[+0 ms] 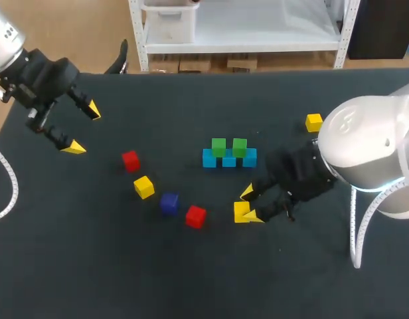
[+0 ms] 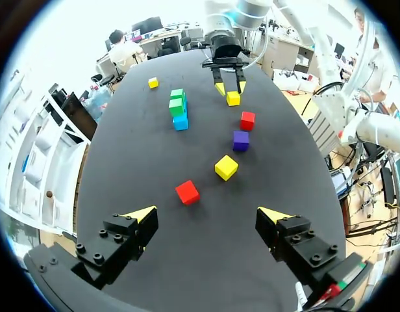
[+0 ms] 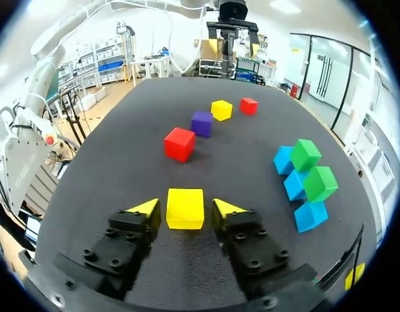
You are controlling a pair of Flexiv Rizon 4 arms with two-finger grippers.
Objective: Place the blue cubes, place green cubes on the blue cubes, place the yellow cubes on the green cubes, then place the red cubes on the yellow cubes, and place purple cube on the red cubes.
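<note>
1. Three blue cubes [image 1: 229, 161] lie in a slightly spaced row mid-worktop [image 1: 191, 279]. Two green cubes [image 1: 218, 147] sit on top, side by side, each over a gap between blues.
2. First yellow cube [image 3: 185, 208] rests flat on the worktop, near the stack on the robot's side. It lies between the fingers of the right gripper [image 1: 250, 205]. Fingers closing: the right wrist view shows a narrow gap on either side of the cube.
3. Second yellow cube [image 1: 314, 122] lies alone, to the stack's right and apart from it.
4. Loose diagonal line left of the stack: one red cube [image 1: 131, 160], third yellow cube [image 1: 144, 187], purple cube [image 1: 168, 203], other red cube [image 1: 196, 216]. None of them touch.
5. Left gripper [image 1: 83, 129] hangs over the worktop's far left, well apart from every cube. Its fingers are spread wide and hold nothing.
</note>
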